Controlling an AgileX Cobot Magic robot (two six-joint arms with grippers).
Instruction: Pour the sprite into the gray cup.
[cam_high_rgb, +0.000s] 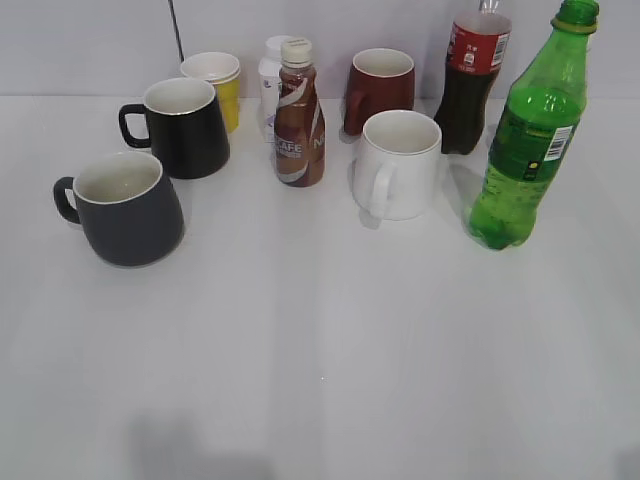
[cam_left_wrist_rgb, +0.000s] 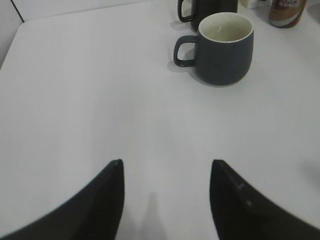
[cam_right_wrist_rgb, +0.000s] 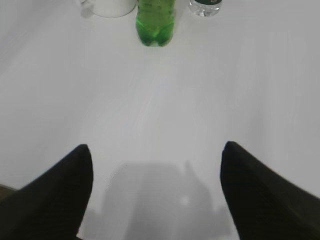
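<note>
Here tall translucent green plastic bottle (cam_high_rgb: 530, 140) stood frame right, likely heavy, slippery; grip mid-body; both grippers (cam_left_wrist_rgb: 165, 200) (cam_right_wrist_rgb: 157, 195) spread, empty; gray ceramic mug (cam_high_rgb: 125, 208) left

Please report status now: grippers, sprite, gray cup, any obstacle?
Left gripper open, right gripper open, both empty. Sprite upright, capped, far right. Gray cup far left. White mug and brown bottle stand between.
</note>
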